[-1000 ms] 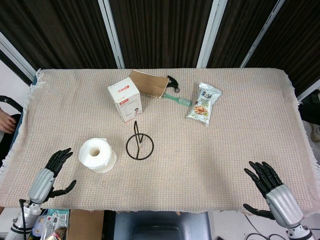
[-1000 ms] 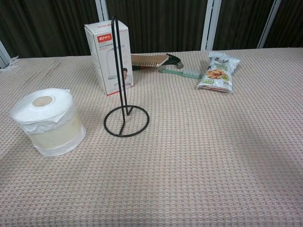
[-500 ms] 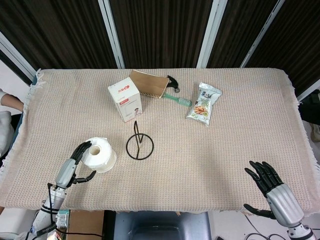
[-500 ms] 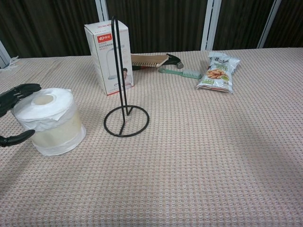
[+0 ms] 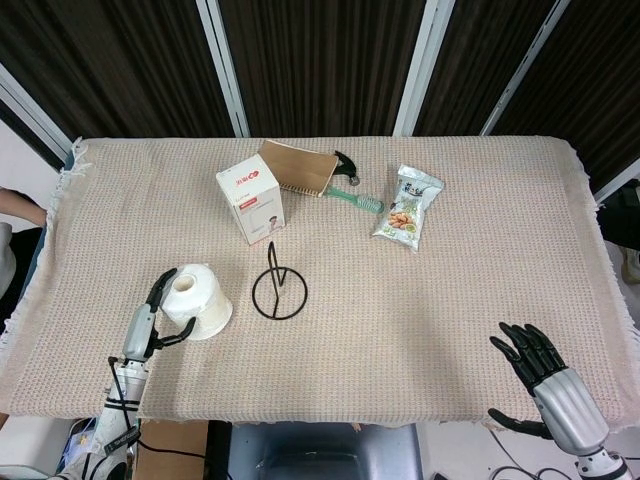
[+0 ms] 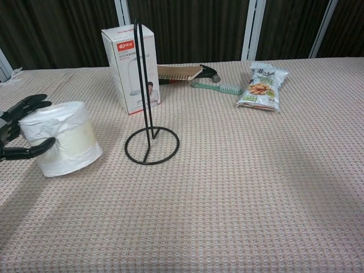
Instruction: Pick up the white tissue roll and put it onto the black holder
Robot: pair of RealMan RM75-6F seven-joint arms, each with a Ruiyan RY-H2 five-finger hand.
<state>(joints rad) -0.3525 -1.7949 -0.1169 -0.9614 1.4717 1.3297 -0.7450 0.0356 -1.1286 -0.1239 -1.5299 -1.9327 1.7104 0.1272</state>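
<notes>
The white tissue roll sits at the table's front left, tipped to the back left. My left hand grips it from the left, fingers over its top and thumb against its side. The black holder, a wire ring with an upright post, stands just right of the roll. Near the table's front right edge, my right hand hovers with fingers spread and holds nothing; the chest view does not show it.
Behind the holder stands a white carton. A cardboard piece, a hammer and a green brush lie at the back. A snack bag lies at the back right.
My left hand moved in from the table edge and closed around the tissue roll, which now tilts to the back left. The right hand has not moved.
</notes>
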